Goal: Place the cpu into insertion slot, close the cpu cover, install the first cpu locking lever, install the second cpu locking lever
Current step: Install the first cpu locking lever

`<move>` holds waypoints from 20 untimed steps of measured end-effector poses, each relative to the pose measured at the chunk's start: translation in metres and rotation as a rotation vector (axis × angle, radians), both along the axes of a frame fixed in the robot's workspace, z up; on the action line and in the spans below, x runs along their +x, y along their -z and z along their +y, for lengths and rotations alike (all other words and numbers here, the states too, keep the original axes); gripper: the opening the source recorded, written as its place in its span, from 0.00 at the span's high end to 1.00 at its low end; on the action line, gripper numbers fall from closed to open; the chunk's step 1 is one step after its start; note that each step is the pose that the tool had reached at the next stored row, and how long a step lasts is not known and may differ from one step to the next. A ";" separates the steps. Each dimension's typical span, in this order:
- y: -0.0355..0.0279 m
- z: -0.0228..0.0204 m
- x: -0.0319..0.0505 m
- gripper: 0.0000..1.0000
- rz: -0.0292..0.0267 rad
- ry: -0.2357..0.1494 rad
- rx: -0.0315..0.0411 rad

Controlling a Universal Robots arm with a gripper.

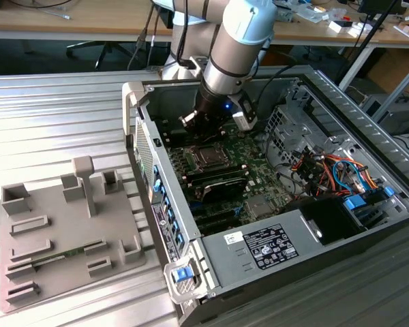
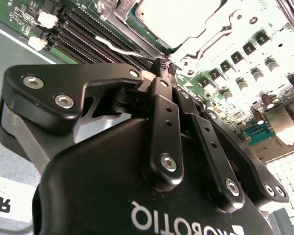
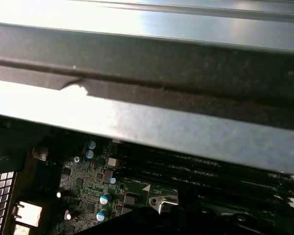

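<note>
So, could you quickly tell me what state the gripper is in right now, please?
Gripper: shut, fingertips together over the motherboard, nothing visibly held.

Black pincer [image 2: 162, 66]; green motherboard [image 1: 249, 160]; grey fixture tray [image 1: 48, 272].

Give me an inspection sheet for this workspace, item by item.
Surface: ribbed metal table carrying an open computer case.
Job's things: cpu seated in its socket; cpu cover lies around it.
Clutter: grey fixture tray with upright pegs, beside the case on the exterior view's left.
Grippers: gripper shut, hanging just above the motherboard beside the socket.
Cables: orange, red and blue bundle inside the case on the exterior view's right.
Surroundings: wooden desks behind.
</note>
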State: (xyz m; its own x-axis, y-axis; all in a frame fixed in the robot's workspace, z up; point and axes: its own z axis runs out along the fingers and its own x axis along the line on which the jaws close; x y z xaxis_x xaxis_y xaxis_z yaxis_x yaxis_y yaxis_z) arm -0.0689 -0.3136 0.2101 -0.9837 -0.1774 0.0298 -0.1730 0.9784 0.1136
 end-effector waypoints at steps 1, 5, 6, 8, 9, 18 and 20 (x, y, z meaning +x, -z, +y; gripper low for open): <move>0.0005 0.0001 0.0013 0.89 0.0001 0.000 -0.0001; 0.0015 0.0005 0.0049 0.89 0.0001 -0.001 -0.0002; 0.0016 0.0006 0.0055 0.89 0.0001 -0.002 -0.0001; 0.0019 0.0007 0.0066 0.89 -0.0001 -0.002 0.0000; 0.0021 0.0007 0.0072 0.89 0.0000 -0.002 0.0000; 0.0039 0.0007 0.0120 0.89 0.0001 -0.003 -0.0001; 0.0043 0.0007 0.0130 0.89 0.0000 -0.003 -0.0001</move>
